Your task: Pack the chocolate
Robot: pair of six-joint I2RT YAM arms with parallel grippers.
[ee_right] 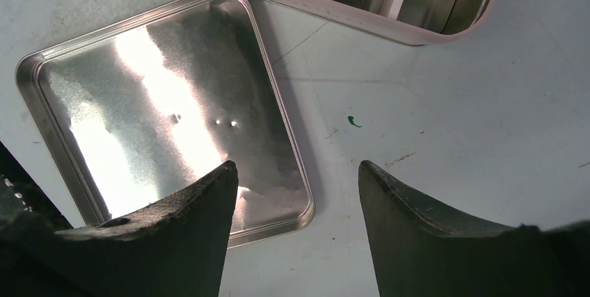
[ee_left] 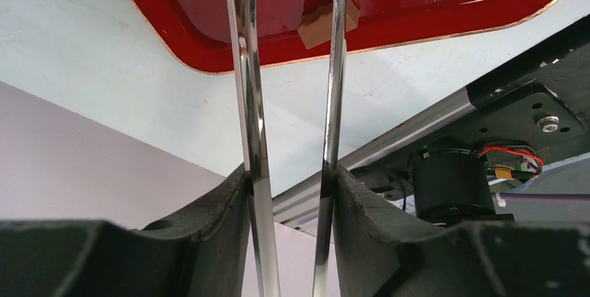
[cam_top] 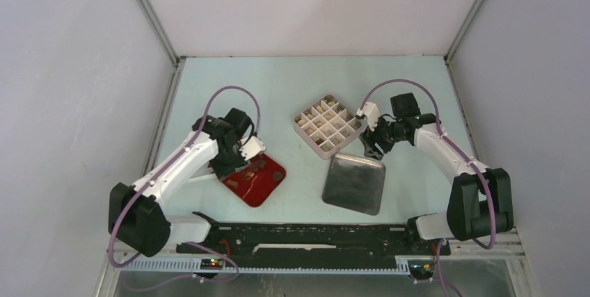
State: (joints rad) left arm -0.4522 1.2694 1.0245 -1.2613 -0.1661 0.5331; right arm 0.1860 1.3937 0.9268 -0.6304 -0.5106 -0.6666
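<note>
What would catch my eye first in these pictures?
Probably the shiny red tray at the left, with the left fingers pinching long metal tongs that reach over it. Then the pale box split into little squares in the middle of the table, and the silvery tin beside it, with the right fingers open near its edge.

Layout of the table [cam_top: 292, 81], from above and behind the arms. The tray [cam_top: 270, 183] lies left of centre. The divided box [cam_top: 310, 140] stands behind it and to its right, mid-table. The lid [cam_top: 355, 183] lies in front of the box and right of the tray, touching the box but apart from the tray. The tongs [ee_left: 250, 102], clamped in the left gripper [ee_left: 292, 179], reach over the tray. Several pieces of chocolate [ee_left: 325, 24] lie in the tray, one apparently between their arms. The right gripper [ee_right: 299, 193] hangs over the lid's rear edge, just beside the box.
</note>
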